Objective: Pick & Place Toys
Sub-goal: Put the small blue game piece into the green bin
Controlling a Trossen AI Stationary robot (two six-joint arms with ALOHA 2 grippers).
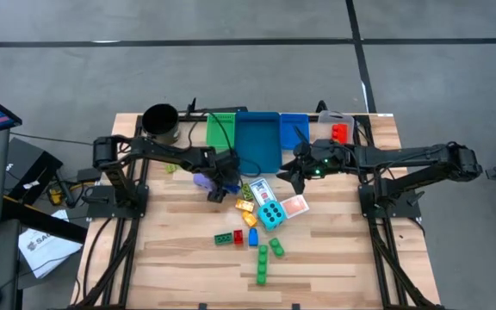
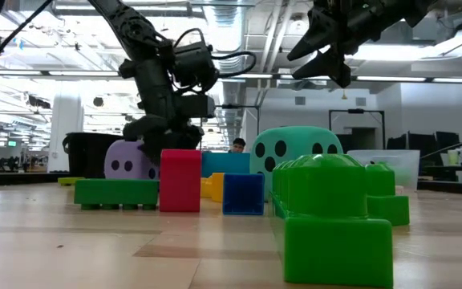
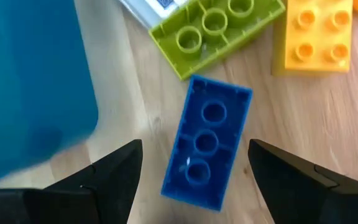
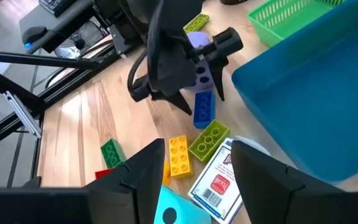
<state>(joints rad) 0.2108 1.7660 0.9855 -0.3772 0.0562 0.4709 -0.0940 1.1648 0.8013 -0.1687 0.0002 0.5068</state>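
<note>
Toy bricks (image 2: 180,180), dice (image 2: 295,148) on table (image 2: 95,249)

Bins (image 1: 257,138) in a row at far edge, cup (image 1: 160,121) at their left. Bricks (image 1: 265,258), cards (image 1: 293,206) & big die (image 1: 270,214) mid-table; small die (image 1: 203,182) left of them.

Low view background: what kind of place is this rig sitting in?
Probably a large open lab or industrial workspace. Behind the wooden table the low view shows a high ceiling with rows of strip lights, exposed ducting and distant workstations; the high view shows bare concrete floor.
</note>
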